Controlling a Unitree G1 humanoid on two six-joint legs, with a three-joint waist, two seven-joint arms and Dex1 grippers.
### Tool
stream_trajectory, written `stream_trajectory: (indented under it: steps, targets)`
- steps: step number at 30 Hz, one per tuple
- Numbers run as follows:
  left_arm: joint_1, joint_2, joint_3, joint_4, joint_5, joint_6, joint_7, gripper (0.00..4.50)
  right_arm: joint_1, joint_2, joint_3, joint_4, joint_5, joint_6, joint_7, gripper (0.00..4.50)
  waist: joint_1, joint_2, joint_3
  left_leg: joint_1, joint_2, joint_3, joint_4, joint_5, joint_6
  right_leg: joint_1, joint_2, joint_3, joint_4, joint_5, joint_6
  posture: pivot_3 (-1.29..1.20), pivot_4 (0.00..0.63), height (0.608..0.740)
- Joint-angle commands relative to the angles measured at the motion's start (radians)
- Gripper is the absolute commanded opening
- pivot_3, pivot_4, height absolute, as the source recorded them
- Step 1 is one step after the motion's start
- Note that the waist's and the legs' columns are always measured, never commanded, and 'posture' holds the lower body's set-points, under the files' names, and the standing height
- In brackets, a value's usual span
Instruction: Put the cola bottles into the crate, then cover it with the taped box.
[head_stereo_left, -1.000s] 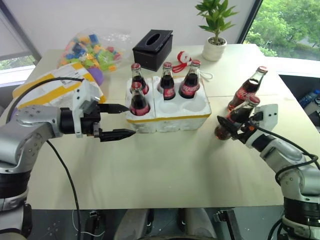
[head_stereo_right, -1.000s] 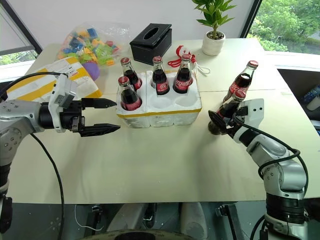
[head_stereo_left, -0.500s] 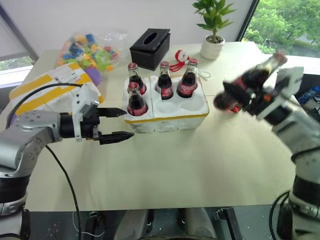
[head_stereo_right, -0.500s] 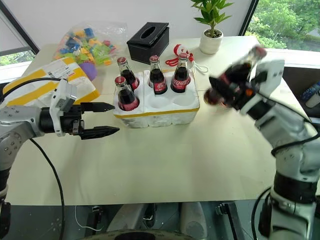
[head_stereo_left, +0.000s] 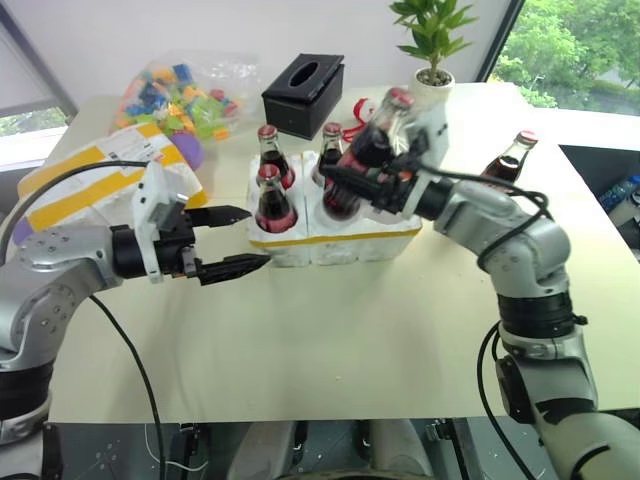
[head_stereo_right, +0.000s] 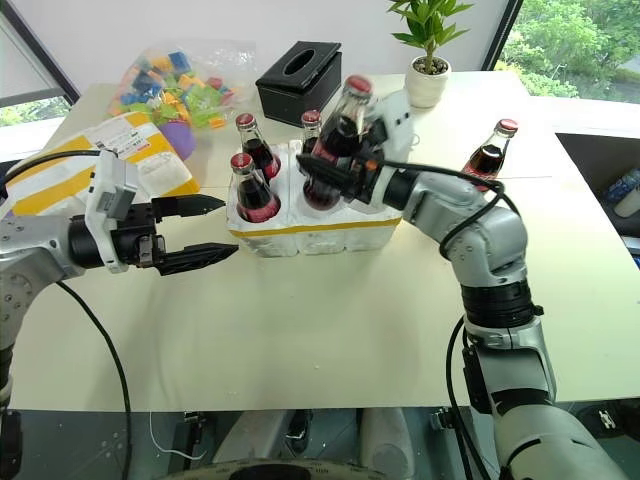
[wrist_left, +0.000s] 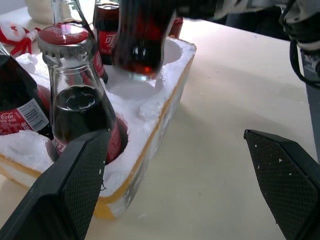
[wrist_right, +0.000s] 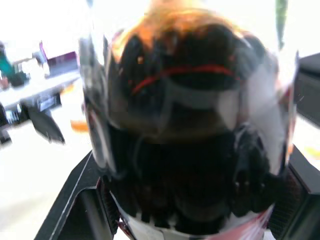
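Cola bottles are your concern: rigid glass, slick, breakable, and heavy for their size, so take each round the body below the neck. Nearest you, the left end effector (head_stereo_left: 232, 241) hangs released beside the crate's (head_stereo_left: 340, 239) left end. Your right end effector (head_stereo_left: 352, 185) is clenched on a bottle (head_stereo_right: 334, 135) above the crate's front middle well, its long axis tilted, cap up and leaning toward the surface's far right corner. Four bottles stand upright in wells. Farther off, the last bottle (head_stereo_left: 505, 160) stands upright near the right edge.

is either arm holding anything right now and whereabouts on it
The right tool grips a cola bottle round its lower body, above the crate. The left tool is open, empty.
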Motion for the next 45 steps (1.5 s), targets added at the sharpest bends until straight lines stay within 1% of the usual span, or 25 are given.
stream_trajectory:
  steps: [1, 5, 7, 9, 11, 13, 17, 20, 24, 26, 29, 32, 34, 39, 45]
  targets:
    - [-0.003, 0.005, 0.034, -0.038, -0.025, -0.004, 0.018, 4.5, -0.029, 0.02, -0.005, -0.028, -0.022, -0.042, 0.036, 2.85, -0.001, 0.0, 0.0, 0.0, 0.0, 0.0, 0.0, 0.0, 0.0, 0.0, 0.0, 0.0, 0.0, 0.0, 0.0, 0.0, 0.15, 0.732]
    - [-0.004, 0.004, 0.025, -0.04, -0.028, -0.011, 0.025, 4.5, -0.017, 0.03, 0.04, -0.031, -0.066, -0.045, 0.083, 2.85, -0.004, 0.0, 0.0, 0.0, 0.0, 0.0, 0.0, -0.001, 0.001, 0.0, 0.0, 0.0, 0.0, 0.0, 0.0, 0.0, 0.15, 0.732]
    - [-0.017, -0.001, 0.012, -0.039, -0.032, -0.013, 0.025, 4.5, -0.012, 0.022, 0.104, 0.001, -0.151, -0.089, 0.108, 2.85, -0.006, 0.0, 0.0, 0.0, 0.0, 0.0, 0.0, 0.0, 0.0, 0.0, 0.0, 0.0, 0.0, 0.0, 0.0, 0.0, 0.15, 0.732]
    - [-0.029, -0.005, 0.0, -0.04, -0.036, -0.013, 0.026, 4.5, -0.014, 0.034, 0.129, 0.045, -0.196, -0.104, 0.114, 2.85, -0.008, 0.0, 0.0, 0.0, 0.0, 0.0, 0.0, 0.0, 0.0, 0.0, 0.001, 0.0, 0.0, 0.0, 0.0, 0.0, 0.15, 0.732]
    - [-0.041, -0.009, -0.012, -0.038, -0.035, -0.014, 0.023, 4.5, -0.015, 0.043, 0.149, 0.09, -0.245, -0.125, 0.112, 3.9, -0.012, 0.0, 0.0, 0.0, 0.0, 0.0, 0.0, 0.0, -0.001, 0.0, 0.001, 0.0, 0.0, 0.0, 0.0, 0.0, 0.15, 0.732]
    - [-0.05, -0.012, -0.021, -0.034, -0.033, -0.015, 0.021, 4.5, -0.013, 0.051, 0.156, 0.118, -0.285, -0.149, 0.102, 4.45, -0.019, 0.0, 0.0, 0.0, 0.0, 0.0, 0.0, 0.002, -0.004, 0.0, 0.0, 0.0, 0.001, 0.0, 0.0, 0.0, 0.15, 0.732]
    - [-0.062, -0.012, -0.035, -0.023, -0.026, -0.019, 0.01, 4.5, 0.008, 0.072, 0.11, 0.11, -0.307, -0.164, 0.062, 4.45, -0.021, -0.002, -0.001, 0.0, 0.0, 0.0, 0.0, 0.003, -0.005, 0.0, 0.001, 0.0, 0.001, 0.0, 0.0, 0.0, 0.15, 0.732]
    - [-0.07, -0.017, -0.041, -0.017, -0.038, -0.013, -0.001, 4.5, 0.09, 0.049, -0.022, 0.001, -0.247, -0.103, 0.004, 4.45, -0.014, -0.002, -0.001, 0.0, 0.0, -0.001, 0.0, 0.003, -0.006, 0.0, 0.001, 0.0, 0.001, 0.0, 0.0, 0.0, 0.15, 0.732]
    - [-0.076, -0.033, -0.063, -0.032, -0.046, -0.008, -0.005, 4.5, 0.281, 0.018, -0.23, -0.24, -0.176, -0.008, -0.106, 4.45, 0.007, -0.002, -0.001, 0.0, 0.0, -0.002, 0.0, 0.003, -0.005, 0.001, 0.001, 0.0, 0.001, 0.0, 0.0, 0.0, 0.15, 0.732]
    - [-0.08, -0.035, -0.074, -0.028, -0.037, -0.012, -0.009, 4.5, 0.385, 0.006, -0.323, -0.353, -0.159, 0.014, -0.15, 4.45, 0.011, -0.002, -0.001, 0.0, -0.001, -0.003, 0.0, 0.001, -0.002, 0.002, 0.001, 0.0, 0.0, 0.0, 0.0, 0.0, 0.15, 0.732]
    - [-0.092, -0.036, -0.093, -0.006, -0.022, -0.026, -0.025, 4.5, 0.535, 0.026, -0.481, -0.452, -0.156, 0.038, -0.254, 4.45, 0.007, -0.003, -0.002, 0.001, -0.001, -0.003, 0.0, 0.0, 0.0, 0.003, 0.001, 0.0, 0.0, 0.0, 0.0, 0.0, 0.15, 0.732]
    - [-0.112, -0.04, -0.113, 0.02, 0.0, -0.04, -0.043, 4.5, 0.63, 0.016, -0.522, -0.491, -0.183, 0.029, -0.285, 4.45, 0.0, -0.002, -0.002, 0.002, 0.0, -0.003, 0.0, 0.0, 0.0, 0.004, 0.001, 0.0, 0.0, 0.0, 0.0, 0.0, 0.15, 0.732]
    - [-0.133, -0.044, -0.127, 0.044, 0.016, -0.051, -0.058, 4.5, 0.645, 0.025, -0.551, -0.487, -0.172, 0.037, -0.316, 4.45, -0.009, -0.002, -0.002, 0.004, 0.0, -0.001, 0.0, 0.0, 0.0, 0.004, 0.001, 0.0, 0.001, 0.0, 0.0, 0.0, 0.15, 0.732]
    - [-0.163, -0.051, -0.145, 0.081, 0.04, -0.072, -0.081, 4.5, 0.611, 0.016, -0.587, -0.38, -0.215, -0.01, -0.378, 4.45, -0.012, -0.002, -0.002, 0.004, 0.001, -0.001, 0.0, 0.001, -0.001, 0.005, 0.002, 0.0, 0.001, 0.0, 0.0, 0.0, 0.15, 0.732]
    - [-0.174, -0.056, -0.151, 0.083, 0.052, -0.078, -0.088, 4.5, 0.526, -0.005, -0.535, -0.232, -0.246, -0.085, -0.35, 4.45, -0.017, -0.002, -0.002, 0.004, 0.001, -0.002, 0.0, 0.001, -0.001, 0.005, 0.002, 0.0, 0.001, 0.0, 0.0, 0.0, 0.15, 0.732]
